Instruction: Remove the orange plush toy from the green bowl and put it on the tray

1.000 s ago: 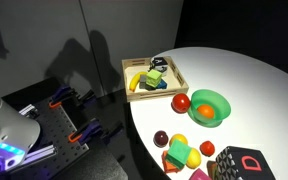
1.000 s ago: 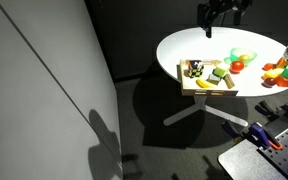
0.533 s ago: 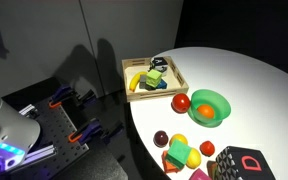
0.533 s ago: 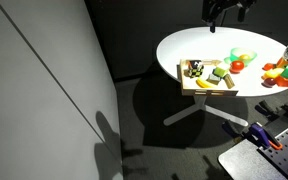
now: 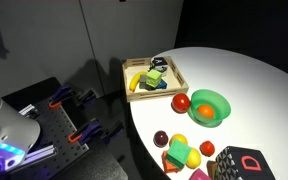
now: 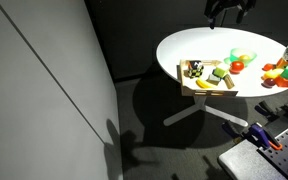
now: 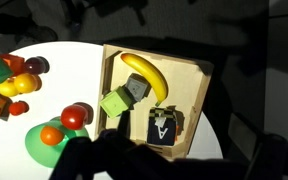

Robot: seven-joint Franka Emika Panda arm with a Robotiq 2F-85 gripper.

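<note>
The orange plush toy (image 5: 206, 114) lies inside the green bowl (image 5: 220, 99) on the white round table; both also show in the wrist view, toy (image 7: 51, 135) in bowl (image 7: 34, 150). The light-wood tray (image 5: 175, 71) sits at the table's edge, and its rim shows in the wrist view (image 7: 202, 95). It holds a banana (image 7: 144, 74), a green block, a grey block and a black lettered block. My gripper (image 6: 227, 10) hangs high above the table, empty, its fingers apart. In the wrist view it is only a dark silhouette (image 7: 179, 165) along the bottom edge.
A shiny red ball (image 5: 182, 102) touches the bowl on the tray side. More toy fruits (image 5: 180, 150) and a black box with red marking (image 5: 242, 163) lie at the near end of the table. The tray (image 6: 206, 78) overhangs the table edge; dark floor lies below it.
My gripper has shifted slightly sideways above the table. The toys, bowl and tray have not moved.
</note>
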